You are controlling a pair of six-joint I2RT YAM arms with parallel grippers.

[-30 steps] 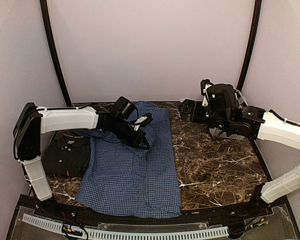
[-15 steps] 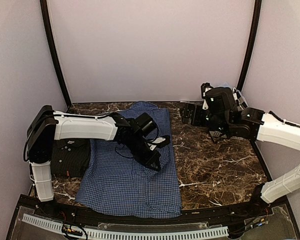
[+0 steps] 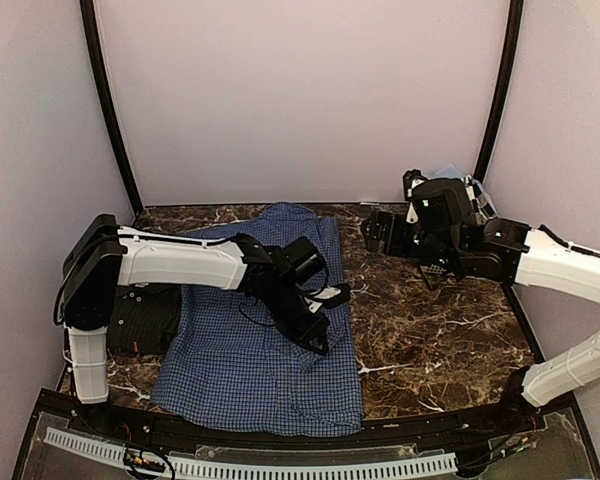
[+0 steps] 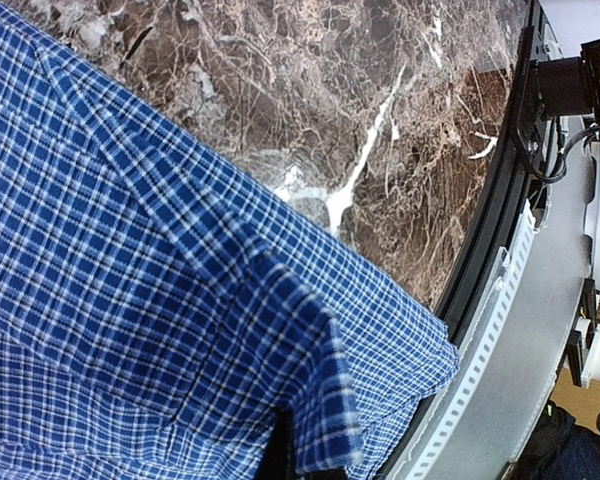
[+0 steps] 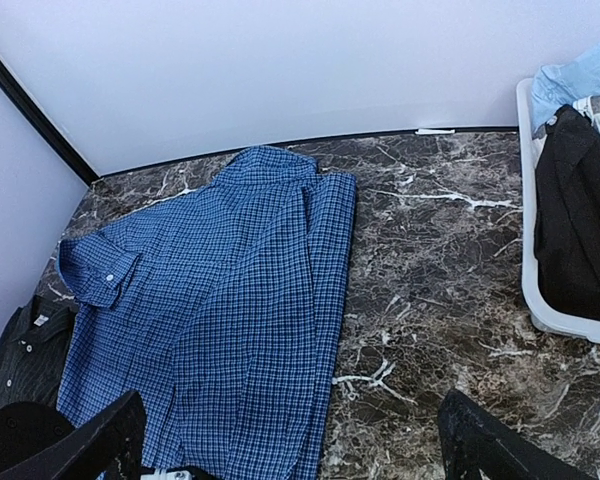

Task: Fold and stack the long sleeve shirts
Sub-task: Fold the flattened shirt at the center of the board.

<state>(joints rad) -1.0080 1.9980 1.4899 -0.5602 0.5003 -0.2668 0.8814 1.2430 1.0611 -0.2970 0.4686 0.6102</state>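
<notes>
The blue checked long sleeve shirt [image 3: 245,375] lies spread over the middle of the marble table, collar toward the back wall. My left gripper [image 3: 320,338] hovers over the shirt's right half, shut on a raised fold of the blue cloth. In the left wrist view [image 4: 305,460] the fold disappears between the jaws at the bottom edge. The near-black shirt [image 3: 140,318] sits folded at the left, also seen as a dark shirt [image 5: 25,345] beside the blue shirt [image 5: 220,330]. My right gripper [image 3: 382,230] hangs open at the back right, holding nothing [image 5: 290,450].
A white basket [image 5: 528,250] with dark and light-blue clothes stands at the right, largely hidden behind the right arm in the top view. Bare marble [image 3: 430,330] stretches right of the blue shirt. A white slatted rail [image 3: 280,465] runs along the near edge.
My left gripper has moved right and toward the near edge, pulling the pinched blue fold across the shirt. The right arm has barely shifted.
</notes>
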